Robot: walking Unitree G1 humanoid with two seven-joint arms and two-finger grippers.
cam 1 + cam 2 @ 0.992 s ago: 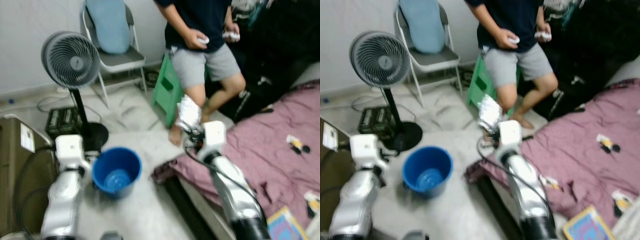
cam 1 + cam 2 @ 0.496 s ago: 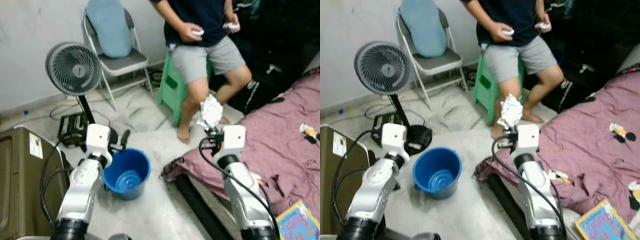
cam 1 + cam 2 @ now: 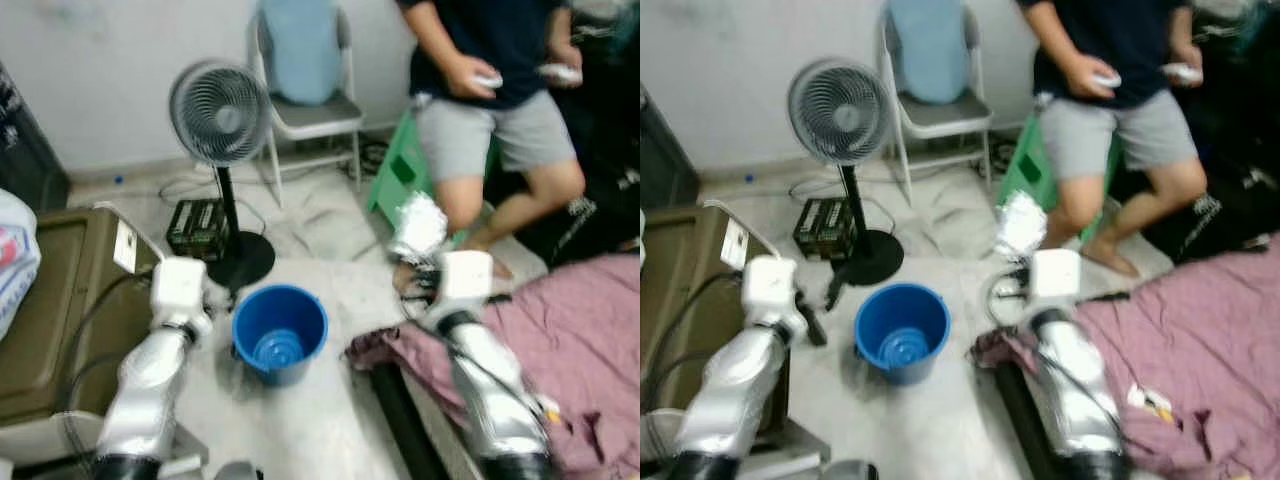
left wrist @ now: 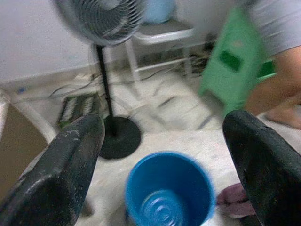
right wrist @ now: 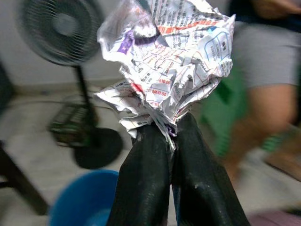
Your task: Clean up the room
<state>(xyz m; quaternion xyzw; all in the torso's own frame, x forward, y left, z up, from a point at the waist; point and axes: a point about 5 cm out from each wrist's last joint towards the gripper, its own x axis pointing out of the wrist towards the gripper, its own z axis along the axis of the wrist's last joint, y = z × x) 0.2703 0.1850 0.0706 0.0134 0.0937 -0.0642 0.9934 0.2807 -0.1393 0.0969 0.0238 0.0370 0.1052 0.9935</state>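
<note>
A crumpled printed paper ball (image 5: 167, 61) is pinched in my right gripper (image 5: 170, 132), which is shut on its lower edge. In the left eye view the paper ball (image 3: 418, 225) is held up to the right of a blue bucket (image 3: 280, 330) that stands upright on the pale floor. The bucket (image 4: 167, 195) holds nothing that I can make out. My left gripper (image 4: 162, 125) is open, its fingers (image 4: 70, 165) spread wide above and behind the bucket, at the bucket's left side in the head views.
A standing fan (image 3: 220, 100) and a black box (image 3: 195, 220) are behind the bucket. A folding chair (image 3: 300, 50) with a blue cushion is at the wall. A person (image 3: 490, 90) sits on a green stool (image 3: 400, 170). Brown bin (image 3: 50, 290) left, purple bedding (image 3: 580, 340) right.
The head camera has turned left, so the whole scene sits further right. The paper ball stays clamped in the right gripper. The left gripper stays open beside the bucket.
</note>
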